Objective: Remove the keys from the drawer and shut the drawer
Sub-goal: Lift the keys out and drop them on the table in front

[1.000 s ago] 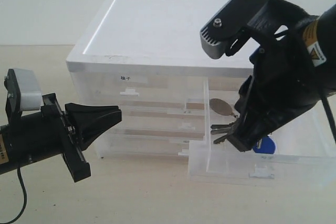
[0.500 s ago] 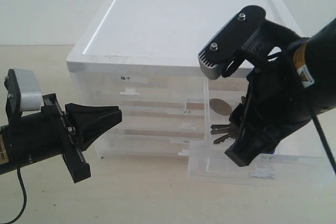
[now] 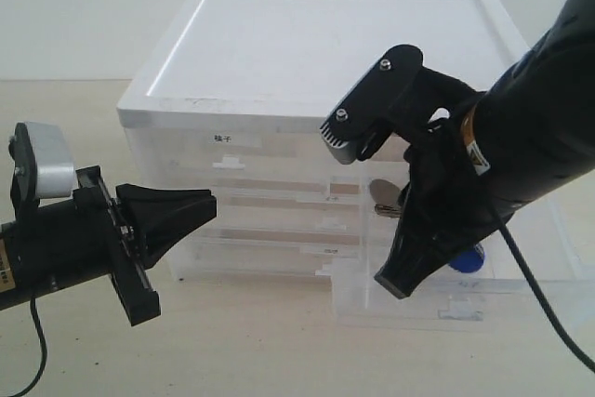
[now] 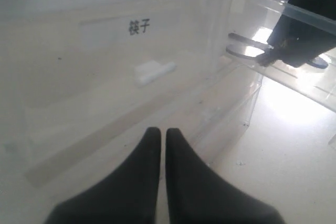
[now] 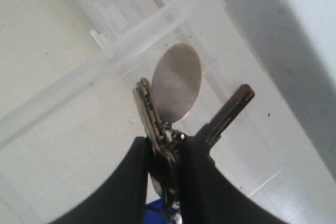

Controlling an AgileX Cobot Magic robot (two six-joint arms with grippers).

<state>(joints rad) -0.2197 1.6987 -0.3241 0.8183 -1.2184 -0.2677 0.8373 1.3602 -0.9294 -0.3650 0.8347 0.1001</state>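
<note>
Pinches the silver metal key bunch (image 5: 176, 85) with blue teardrop fob (image 3: 469, 257) thinly in the clamped right claw (image 5: 167, 144). Risks slipping, or snagging the clear plastic drawer (image 3: 521, 309) wall at 6 o'clock.

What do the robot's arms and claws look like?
Both arms are matt black. The left gripper has two tapered, wedge-shaped fingers, a pale grey box behind them and a thin black cable beneath. The right gripper is black too, with a block bearing two screws and a ribbed grey edge, a small yellow sticker and a second cable.
</note>
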